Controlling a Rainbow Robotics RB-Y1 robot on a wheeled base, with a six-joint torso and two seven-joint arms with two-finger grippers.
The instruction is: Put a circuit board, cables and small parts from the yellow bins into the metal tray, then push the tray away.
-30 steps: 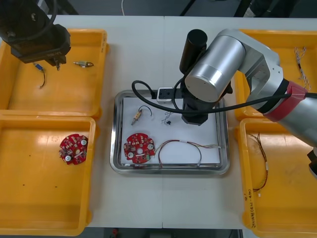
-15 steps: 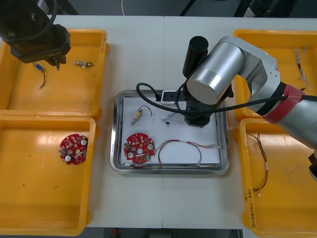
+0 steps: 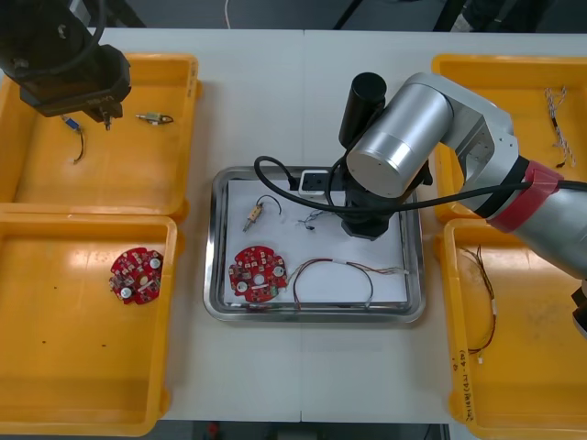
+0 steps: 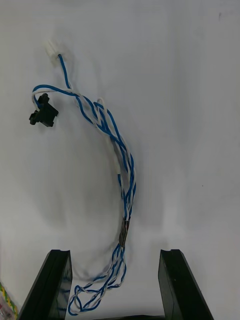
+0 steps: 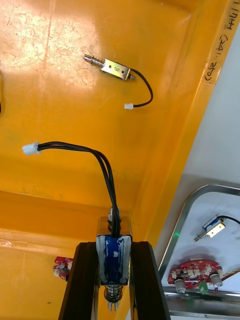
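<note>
Our right gripper hangs open over the metal tray, the blue and white cable loose between its fingers, running lengthwise away; our left gripper clamps a small metal part over a yellow bin

The left gripper clamps a blue-bodied small metal part, its black cable arching over the yellow bin. A second small metal part lies loose there. Beside the bin, the metal tray holds a red circuit board.
</note>
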